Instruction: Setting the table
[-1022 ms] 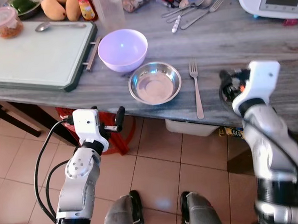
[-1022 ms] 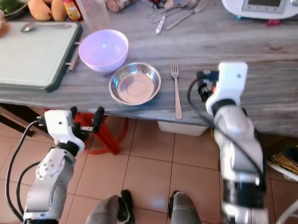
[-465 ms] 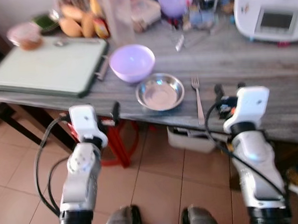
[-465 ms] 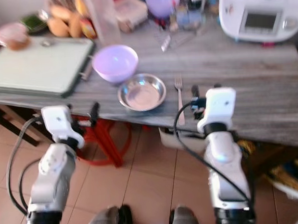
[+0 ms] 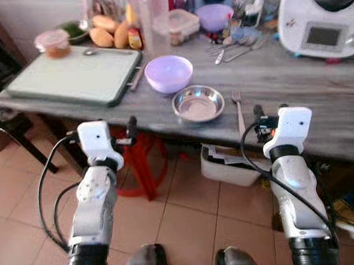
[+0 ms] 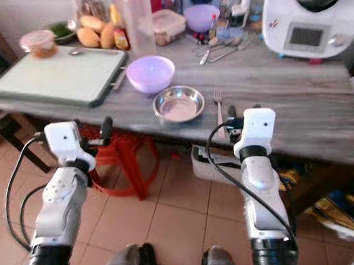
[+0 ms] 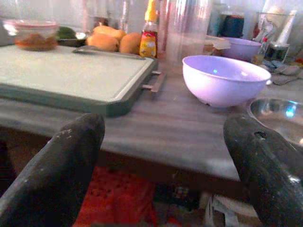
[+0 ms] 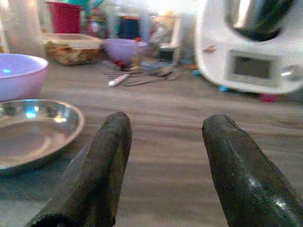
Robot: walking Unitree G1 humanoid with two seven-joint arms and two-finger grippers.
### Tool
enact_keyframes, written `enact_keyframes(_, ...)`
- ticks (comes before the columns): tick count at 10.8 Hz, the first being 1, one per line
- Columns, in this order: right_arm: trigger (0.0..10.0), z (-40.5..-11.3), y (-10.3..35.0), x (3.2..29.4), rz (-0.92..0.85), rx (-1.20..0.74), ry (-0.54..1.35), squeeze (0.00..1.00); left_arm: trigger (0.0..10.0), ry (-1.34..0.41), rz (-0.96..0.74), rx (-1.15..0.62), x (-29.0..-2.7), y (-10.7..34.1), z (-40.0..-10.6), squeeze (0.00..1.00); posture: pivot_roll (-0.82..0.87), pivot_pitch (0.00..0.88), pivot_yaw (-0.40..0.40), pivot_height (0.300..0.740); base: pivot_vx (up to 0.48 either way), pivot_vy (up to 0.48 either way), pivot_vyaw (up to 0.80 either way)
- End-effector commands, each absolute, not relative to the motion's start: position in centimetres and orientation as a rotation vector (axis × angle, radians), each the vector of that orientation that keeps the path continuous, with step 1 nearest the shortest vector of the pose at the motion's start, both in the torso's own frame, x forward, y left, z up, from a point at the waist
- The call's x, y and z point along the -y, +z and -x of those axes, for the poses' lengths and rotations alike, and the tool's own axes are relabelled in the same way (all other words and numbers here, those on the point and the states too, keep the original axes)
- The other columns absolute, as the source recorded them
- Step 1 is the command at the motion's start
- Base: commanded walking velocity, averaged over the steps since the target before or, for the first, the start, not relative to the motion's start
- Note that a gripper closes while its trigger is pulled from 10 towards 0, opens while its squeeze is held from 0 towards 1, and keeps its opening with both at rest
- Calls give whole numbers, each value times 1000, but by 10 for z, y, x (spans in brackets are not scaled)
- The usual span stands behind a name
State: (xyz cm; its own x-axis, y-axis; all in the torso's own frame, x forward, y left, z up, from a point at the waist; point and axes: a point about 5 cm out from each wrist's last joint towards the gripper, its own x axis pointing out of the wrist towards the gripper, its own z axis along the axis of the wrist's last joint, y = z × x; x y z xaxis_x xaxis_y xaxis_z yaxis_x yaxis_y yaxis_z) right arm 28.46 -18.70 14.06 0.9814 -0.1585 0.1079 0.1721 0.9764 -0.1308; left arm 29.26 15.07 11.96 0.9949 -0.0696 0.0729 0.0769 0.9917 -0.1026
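On the grey wooden table (image 5: 299, 81), a steel bowl (image 5: 198, 103) sits near the front edge. A lilac bowl (image 5: 168, 73) stands just behind it to the left. A fork (image 5: 240, 108) lies right of the steel bowl, tines pointing away from me. My right gripper (image 6: 242, 114) hovers open and empty at the table's front edge, just right of the fork's handle. My left gripper (image 7: 165, 156) is open and empty too, held above table height in front of the table edge, left of both bowls.
A pale green cutting board (image 5: 73, 75) covers the table's left part. Behind it are mangoes (image 5: 109, 35), a red-lidded tub (image 5: 56, 42) and a clear jug (image 5: 153, 21). Loose cutlery (image 5: 238, 46) and a white appliance (image 5: 322, 18) stand at the back right. A red stool (image 5: 140, 164) and a white bin (image 5: 232, 165) sit under the table.
The camera has pulled back and lifted, so more of the table shows. My right gripper, earlier over the tabletop right of the fork, now sits at the front edge.
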Motion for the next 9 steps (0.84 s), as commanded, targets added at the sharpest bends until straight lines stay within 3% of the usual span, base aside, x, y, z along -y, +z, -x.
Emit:
enact_keyframes(1,10000,-285,132,188,199,53,-161,0,10000,-53,95,75,-154,119,-288,0,-31,53,63,740,-259,0,0)
enact_keyframes(2,10000,-282,130,182,159,74,-103,0,10000,-51,95,65,-155,116,-285,0,-37,62,63,740,-259,0,0)
enact_keyframes(7,10000,-264,119,198,102,46,-223,0,10000,-74,106,17,-151,106,-278,0,-57,45,67,740,-155,0,0)
enact_keyframes(8,10000,-262,117,200,83,49,-230,1000,10000,-93,112,6,-144,103,-278,0,-63,49,63,740,-270,0,0)
enact_keyframes(9,10000,-264,121,201,85,67,-226,1000,10000,-99,119,10,-141,104,-281,0,-66,53,59,740,-274,0,0)
